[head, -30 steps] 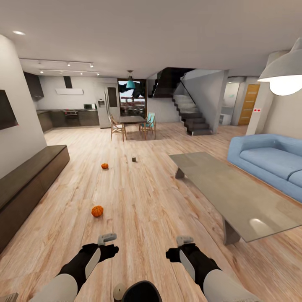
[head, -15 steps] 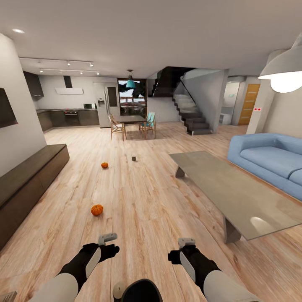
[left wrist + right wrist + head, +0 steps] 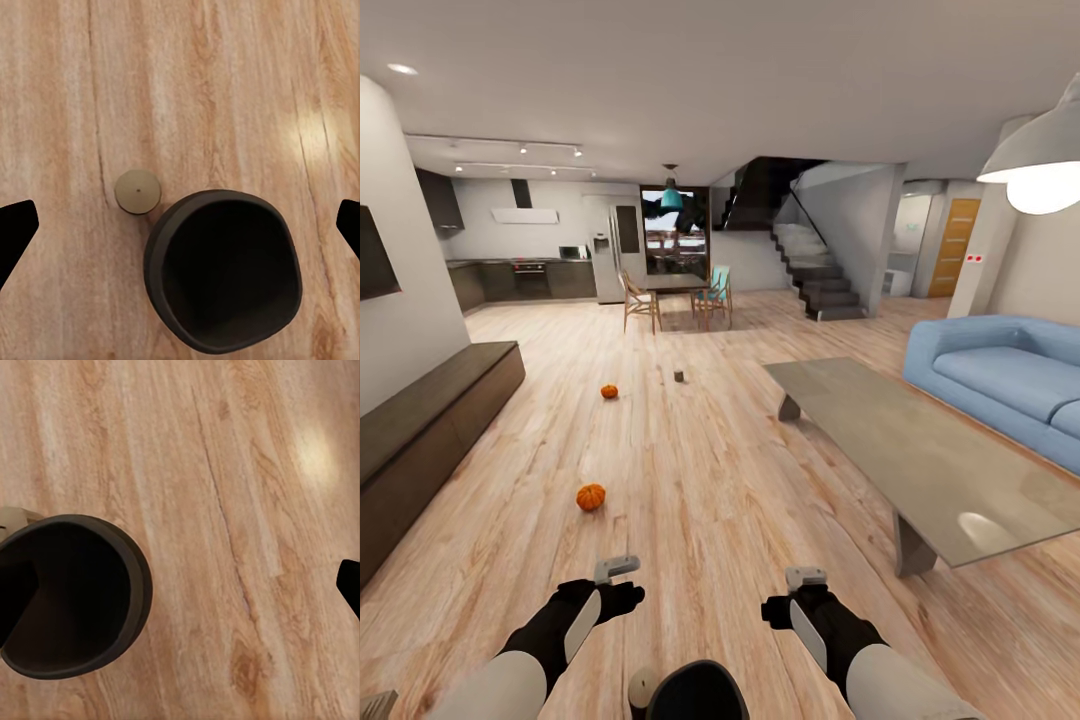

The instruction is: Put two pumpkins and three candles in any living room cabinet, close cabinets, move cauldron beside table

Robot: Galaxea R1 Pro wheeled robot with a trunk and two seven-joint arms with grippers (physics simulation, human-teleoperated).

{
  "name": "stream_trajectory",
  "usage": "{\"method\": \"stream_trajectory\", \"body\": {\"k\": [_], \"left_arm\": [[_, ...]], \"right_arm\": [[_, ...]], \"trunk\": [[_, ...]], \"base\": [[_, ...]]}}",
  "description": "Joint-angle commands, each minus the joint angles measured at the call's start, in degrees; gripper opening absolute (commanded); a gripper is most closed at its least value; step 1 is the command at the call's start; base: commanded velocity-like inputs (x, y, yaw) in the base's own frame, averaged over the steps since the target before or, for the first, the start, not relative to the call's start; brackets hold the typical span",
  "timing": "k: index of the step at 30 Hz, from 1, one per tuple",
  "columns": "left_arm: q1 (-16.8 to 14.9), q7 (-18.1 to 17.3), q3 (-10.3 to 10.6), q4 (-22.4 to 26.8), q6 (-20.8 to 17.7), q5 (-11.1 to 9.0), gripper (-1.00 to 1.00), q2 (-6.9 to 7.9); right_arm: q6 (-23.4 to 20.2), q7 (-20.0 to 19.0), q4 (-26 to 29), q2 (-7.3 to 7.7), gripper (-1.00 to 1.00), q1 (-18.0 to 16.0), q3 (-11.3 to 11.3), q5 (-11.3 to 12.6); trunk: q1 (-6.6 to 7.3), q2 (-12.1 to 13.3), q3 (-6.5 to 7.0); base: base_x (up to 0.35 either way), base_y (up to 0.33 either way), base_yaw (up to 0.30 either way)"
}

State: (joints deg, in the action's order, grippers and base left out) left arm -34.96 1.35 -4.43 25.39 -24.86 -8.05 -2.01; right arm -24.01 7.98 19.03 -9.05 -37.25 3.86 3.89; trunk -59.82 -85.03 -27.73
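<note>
Long dark-brown cabinet (image 3: 430,420) runs along the left wall, drawer fronts all flush. Across the plank floor (image 3: 700,470) sits the low grey coffee table (image 3: 900,450), blue sofa (image 3: 1010,380) behind it. Right at the robot's base, the black cauldron (image 3: 225,274) stands mouth-up, a cream candle (image 3: 138,190) just beside it. One pumpkin (image 3: 591,496) lies ahead on the left, the second pumpkin (image 3: 609,391) farther off. Left gripper (image 3: 616,568) and right gripper (image 3: 805,577) hover over the floor, both spread wide, holding nothing.

Plank floor (image 3: 700,470); blue sofa (image 3: 1000,380); staircase (image 3: 815,275).
</note>
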Motion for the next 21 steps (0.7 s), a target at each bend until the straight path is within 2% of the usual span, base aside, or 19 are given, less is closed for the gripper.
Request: {"method": "stream_trajectory", "body": {"k": [1,21], "left_arm": [[-0.02,0.14,-0.32,0.11,-0.36,-0.51,1.0,-0.04],[-0.02,0.14,-0.3,0.18,-0.39,-0.41,1.0,0.29]], "right_arm": [[-0.33,0.37,0.14,0.05,1.0,-0.02,0.39,0.42],[-0.49,0.37,0.48,0.01,1.0,-0.02,0.44,0.33]], "trunk": [[-0.22,-0.45,-0.25],[-4.62,-8.47,-3.84]], "base": [[0.0,0.0,0.0],[0.0,0.0,0.0]]}}
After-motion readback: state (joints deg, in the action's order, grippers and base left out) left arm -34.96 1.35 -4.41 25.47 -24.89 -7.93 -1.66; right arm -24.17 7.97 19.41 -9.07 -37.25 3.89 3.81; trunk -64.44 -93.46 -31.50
